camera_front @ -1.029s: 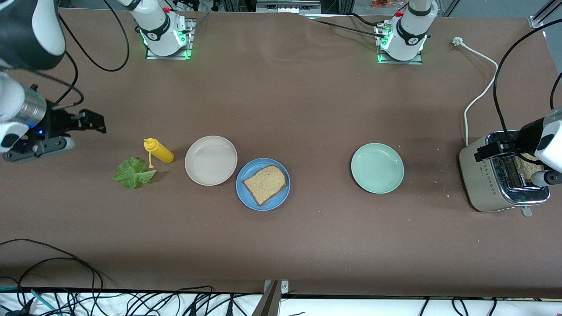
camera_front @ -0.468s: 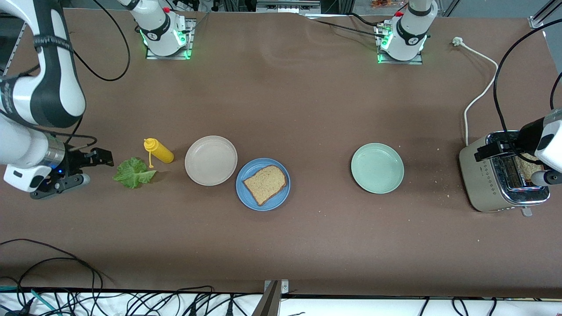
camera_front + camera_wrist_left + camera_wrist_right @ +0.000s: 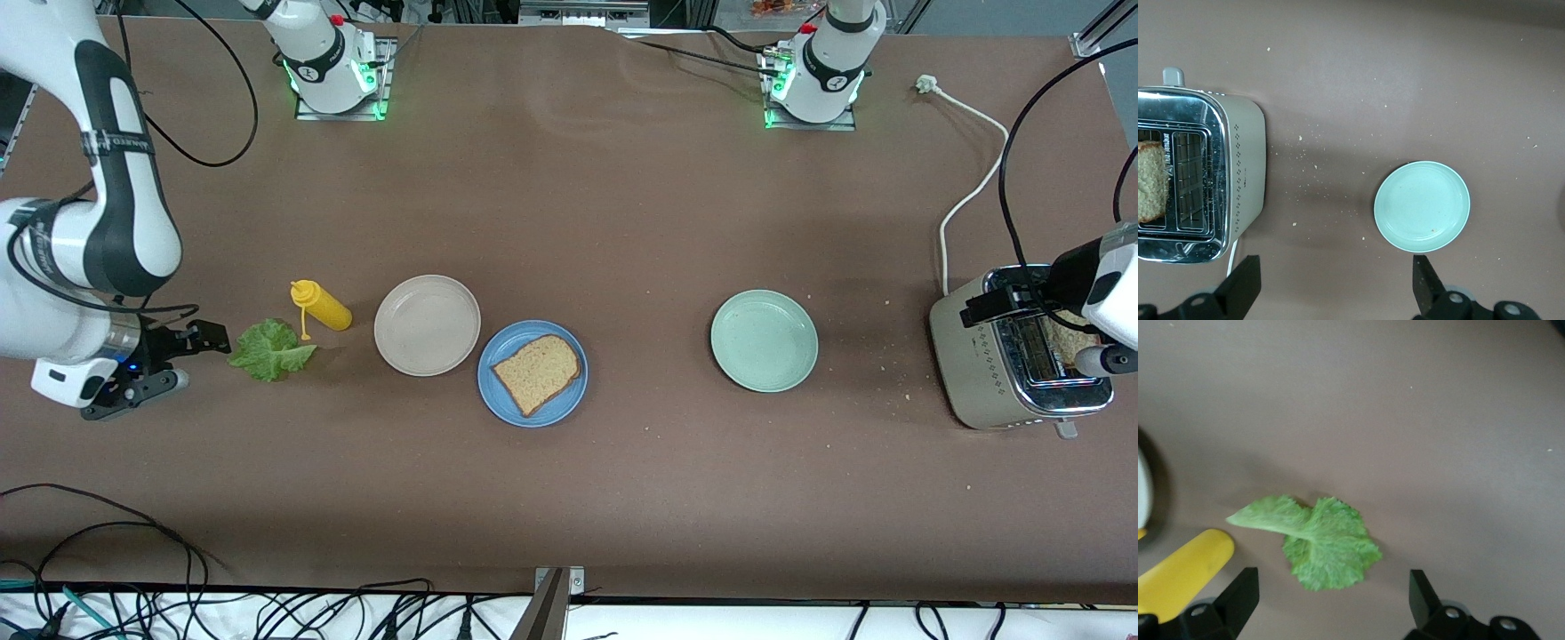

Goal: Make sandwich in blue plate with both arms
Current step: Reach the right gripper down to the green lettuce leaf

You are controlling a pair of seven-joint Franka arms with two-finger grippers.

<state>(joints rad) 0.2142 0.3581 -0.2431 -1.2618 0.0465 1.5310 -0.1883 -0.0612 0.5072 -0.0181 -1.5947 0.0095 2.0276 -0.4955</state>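
1. The blue plate [image 3: 532, 373] sits near the middle of the table, touching the cream plate [image 3: 428, 324] on the side toward my right arm's end; one slice of toast [image 3: 537, 373] lies flat on it, so the sandwich is only a base layer so far.
2. The lettuce leaf [image 3: 270, 350] lies on the bare table toward my right arm's end, just beside the yellow squeeze bottle [image 3: 322, 305]; my right gripper [image 3: 182, 356] is still well above the table, short of the leaf, jaws spread wide and holding nothing; in the right wrist view the leaf [image 3: 1313, 541] lies between my fingertips [image 3: 1239, 595].
3. My left gripper [image 3: 1022, 307] hangs over the toaster [image 3: 1013, 360] at the left arm's end, jaws also wide and empty; a second slice [image 3: 1151, 181] stands in one slot.
4. What could go wrong, as I judge it: the leaf is thin and limp, so my fingers may close on the table and slide over it, or pinch only a ruffle that tears; the bottle lies close enough that a sideways sweep could knock it rolling; carrying the leaf over the cream plate, I could drop it short and land it on the wrong dish.
5. At the toaster, the slice stands well up out of its slot; a skewed grip could crumble the crust or drag the toaster along.
6. Counted: two slices of toast; one leaf; three plates, blue, cream and mint green [image 3: 764, 340]; one bottle; one toaster; two grippers.
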